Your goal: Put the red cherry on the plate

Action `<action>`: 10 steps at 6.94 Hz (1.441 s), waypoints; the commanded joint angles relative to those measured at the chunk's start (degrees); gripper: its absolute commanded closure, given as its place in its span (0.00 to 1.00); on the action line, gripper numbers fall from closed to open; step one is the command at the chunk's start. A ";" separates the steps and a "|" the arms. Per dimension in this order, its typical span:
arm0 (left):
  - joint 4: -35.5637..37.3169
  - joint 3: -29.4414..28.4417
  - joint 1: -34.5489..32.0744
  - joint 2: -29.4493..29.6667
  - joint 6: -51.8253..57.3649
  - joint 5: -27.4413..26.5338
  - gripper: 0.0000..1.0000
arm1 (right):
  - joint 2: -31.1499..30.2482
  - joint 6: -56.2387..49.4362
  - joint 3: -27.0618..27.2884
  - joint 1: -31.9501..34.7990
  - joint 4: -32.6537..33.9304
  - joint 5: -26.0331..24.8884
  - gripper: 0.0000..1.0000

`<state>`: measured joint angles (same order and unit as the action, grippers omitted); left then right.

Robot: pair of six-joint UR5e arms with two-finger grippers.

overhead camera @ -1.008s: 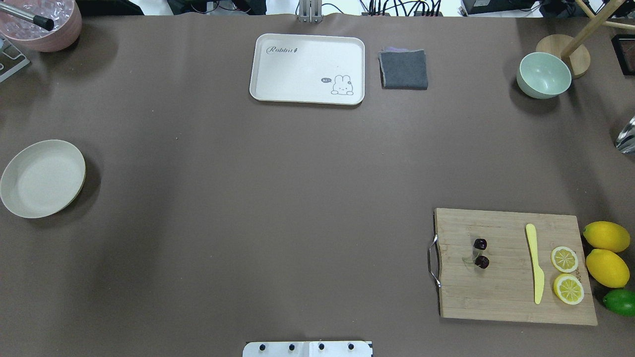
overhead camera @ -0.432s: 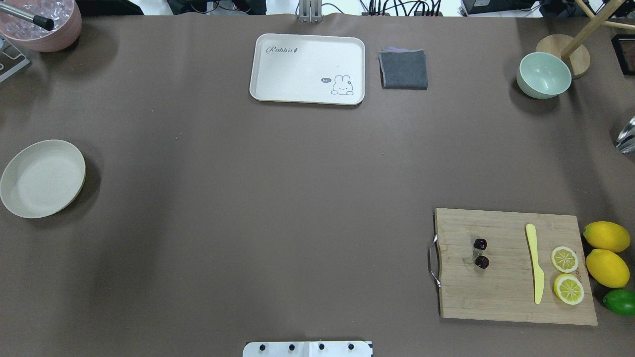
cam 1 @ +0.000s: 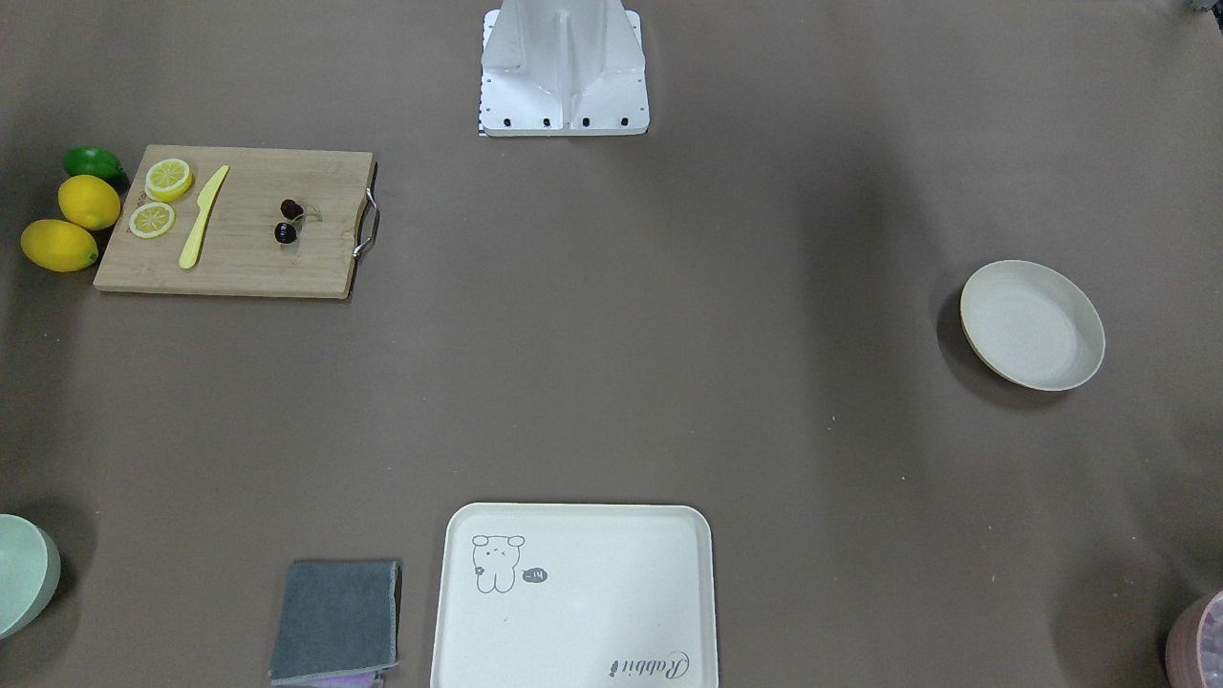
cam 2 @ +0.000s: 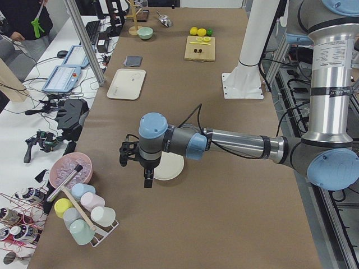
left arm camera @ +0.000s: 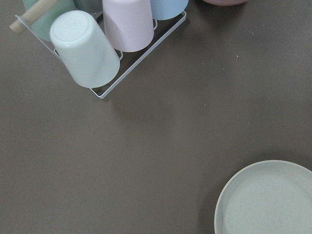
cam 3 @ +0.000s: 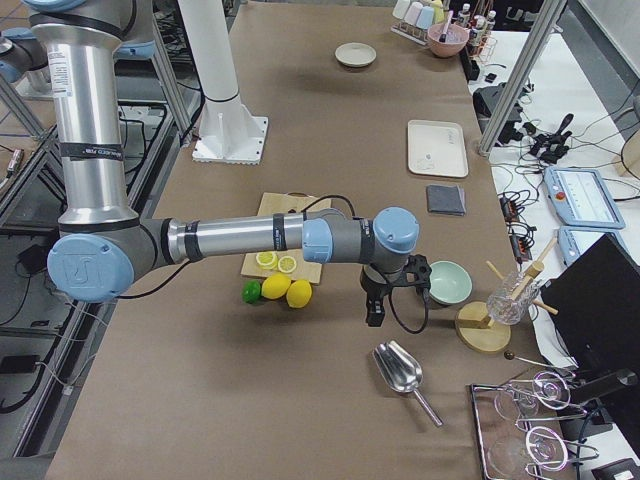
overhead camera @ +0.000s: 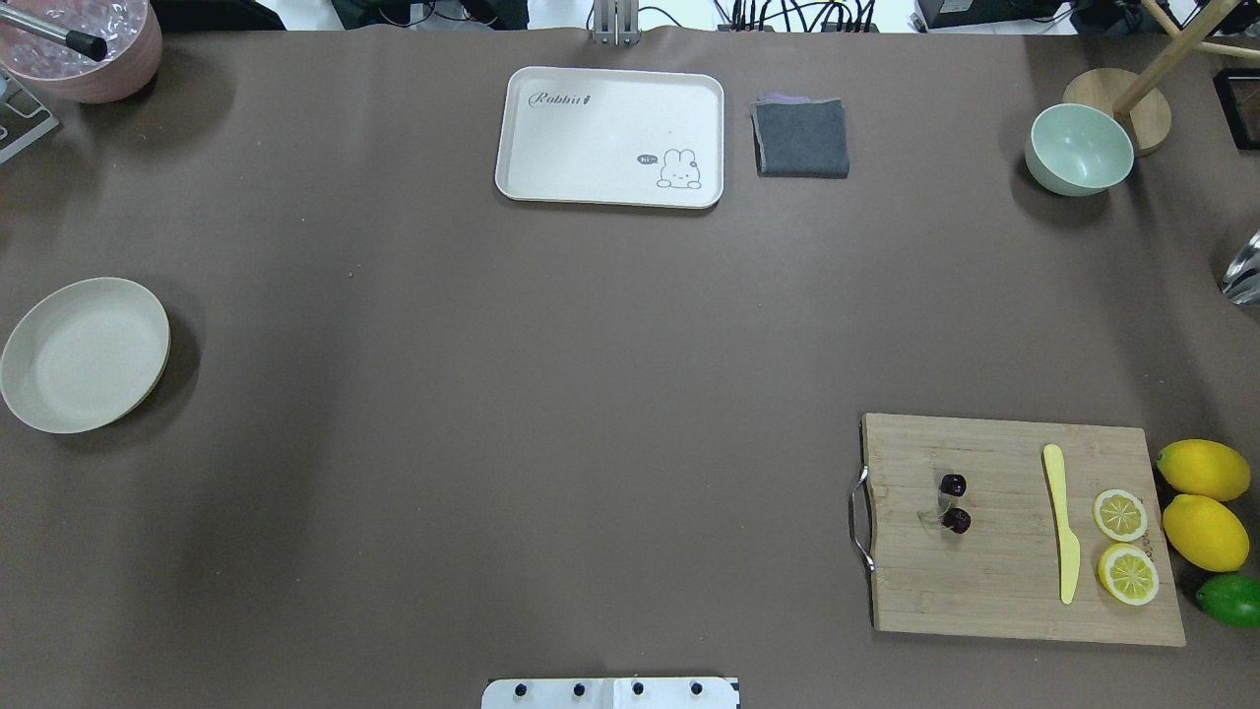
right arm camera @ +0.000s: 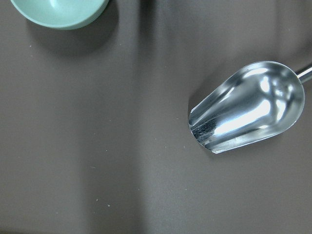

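1. Brown matting is covering the table [overhead camera: 551, 394]. Two red cherries are lying on the wooden cutting board [overhead camera: 994, 591] at the lower right of the overhead view, well apart from both claws.
2. In the exterior right view the right gripper [cam 3: 375, 312] is hanging over bare matting between the pale green bowl [cam 3: 449, 282] and the metal scoop [cam 3: 398, 368]. It is off the board's side toward the bowl. I cannot tell whether its fingers are wide or narrow.
3. In the exterior left view the left gripper [cam 2: 147, 180] is hovering just beside the plate [cam 2: 171, 168], at the opposite end of the table from the cherries. Its spread is likewise impossible to tell.
4. Only the two side views are showing the arms. The left wrist camera is catching the plate's rim at lower right and a wire rack of upturned cups [left arm camera: 105, 44] at upper left. The right wrist camera is showing the scoop and the bowl's edge.
5. The plate is sitting bare at the left edge of the overhead view. The rabbit tray [overhead camera: 610, 138] at top centre is showing only its print. The pink bowl [overhead camera: 118, 74] in the upper left corner is holding clear pieces. The board is also carrying a yellow knife [overhead camera: 1061, 522] and two lemon slices [overhead camera: 1120, 514].
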<state>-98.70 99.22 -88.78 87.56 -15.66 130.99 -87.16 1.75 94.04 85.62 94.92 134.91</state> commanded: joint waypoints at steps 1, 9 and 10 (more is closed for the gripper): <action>-0.09 -0.08 0.09 0.16 -0.08 -0.03 0.01 | 0.06 0.01 0.01 -0.01 0.00 0.00 0.00; -0.26 0.35 0.01 0.16 0.01 1.29 0.01 | -0.03 0.19 0.01 -0.01 0.00 0.00 0.00; -0.26 0.27 0.09 0.51 0.01 1.20 0.01 | 0.06 0.19 -0.08 -0.01 0.00 0.00 0.00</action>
<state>-98.97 99.51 -88.73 87.78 -15.64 132.25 -87.17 1.94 94.02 85.61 94.92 134.94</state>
